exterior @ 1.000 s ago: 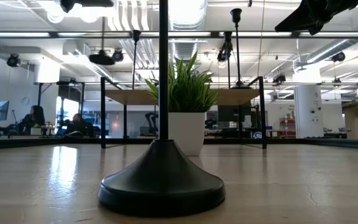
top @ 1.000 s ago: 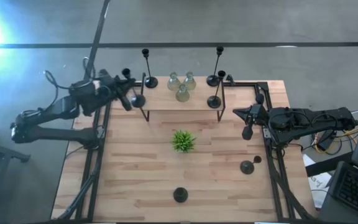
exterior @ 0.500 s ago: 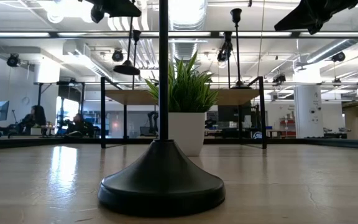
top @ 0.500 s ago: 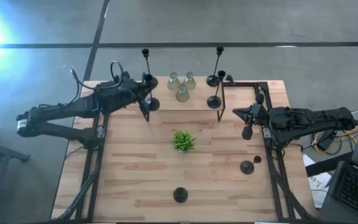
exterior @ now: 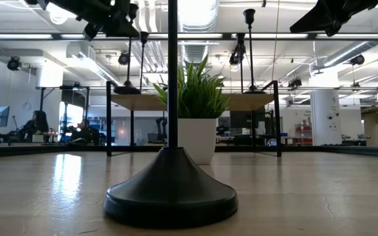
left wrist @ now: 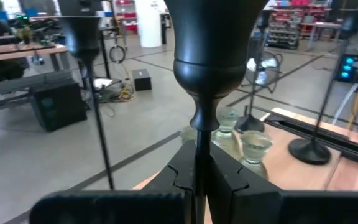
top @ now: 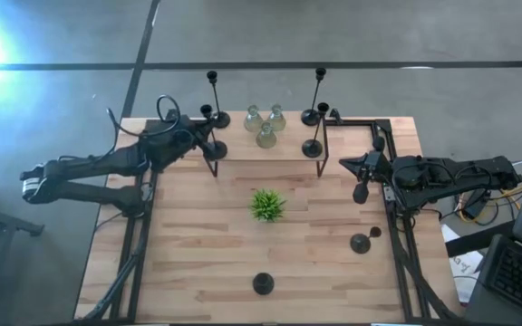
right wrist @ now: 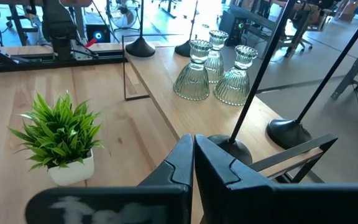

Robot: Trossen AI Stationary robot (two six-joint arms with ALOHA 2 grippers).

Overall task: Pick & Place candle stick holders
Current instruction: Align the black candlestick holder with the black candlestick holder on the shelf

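Observation:
My left gripper [top: 203,123] is shut on a black candle stick holder [top: 214,149] at the left end of the raised wooden shelf [top: 288,143]. Its round base [exterior: 127,88] is at the shelf top; whether it rests there I cannot tell. On the shelf stand a tall black holder [top: 217,118], two more black ones [top: 314,145] at the right end, and three clear glass ones [top: 265,134]. Two black holders [top: 263,283] [top: 361,243] stand on the table. My right gripper [top: 361,190] waits shut and empty at the right edge. My left gripper pinches the holder's thin stem [left wrist: 199,140] between its two fingers, just below the small cup [left wrist: 215,43]. The fingers [left wrist: 225,177] come level from the table's left side and lie across the stem. The holder is upright, its base down at the shelf.
A small spiky green plant [top: 266,206] in a white pot stands mid-table, in front of the shelf. The shelf has thin black legs [top: 212,167]. Black frame rails [top: 397,244] run along both side edges. The near half of the table has open wood.
My left gripper has carried the holder toward the table's right, over the shelf's left end, and then down. The holder has stayed upright, and its base has sunk from well above the shelf to the shelf top.

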